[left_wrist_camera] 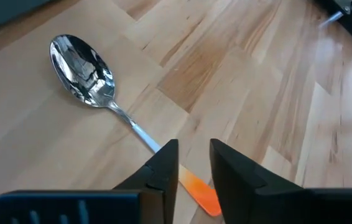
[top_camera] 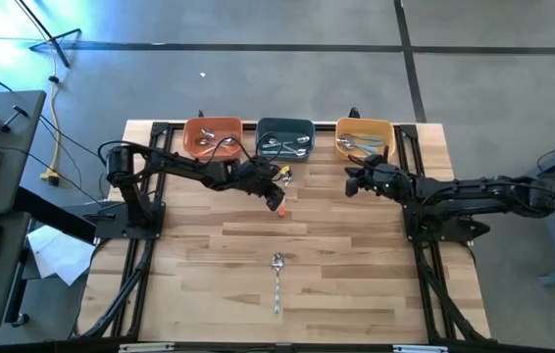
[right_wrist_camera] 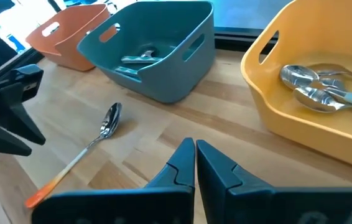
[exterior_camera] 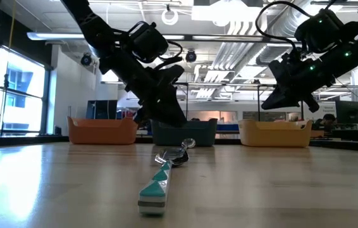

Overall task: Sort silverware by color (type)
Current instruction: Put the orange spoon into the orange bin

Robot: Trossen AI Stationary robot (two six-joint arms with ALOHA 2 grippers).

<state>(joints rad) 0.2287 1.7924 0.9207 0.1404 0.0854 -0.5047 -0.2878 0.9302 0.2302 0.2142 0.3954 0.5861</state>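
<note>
Right now your left gripper (left_wrist_camera: 193, 163) hangs just over the orange-handled spoon (left_wrist_camera: 101, 87), fingers a bit apart, nothing clamped. Spoon lies flat on the table (top_camera: 356, 255), near side of the teal bowl (top_camera: 285, 138). Right gripper (right_wrist_camera: 194, 163) is pinched together, empty, above the table by the yellow bowl (right_wrist_camera: 275, 93), w/ blue-handled spoons (right_wrist_camera: 316, 87) inside. One teal-handled piece (top_camera: 277, 279) sits alone, near-centre. Orange bowl (top_camera: 211, 136) far left.

3 bowls (top_camera: 285, 138) along the table's far edge, left end effector (top_camera: 276, 186) over an orange-handled spoon (top_camera: 280, 194), another spoon (top_camera: 277, 279) nearer
</note>
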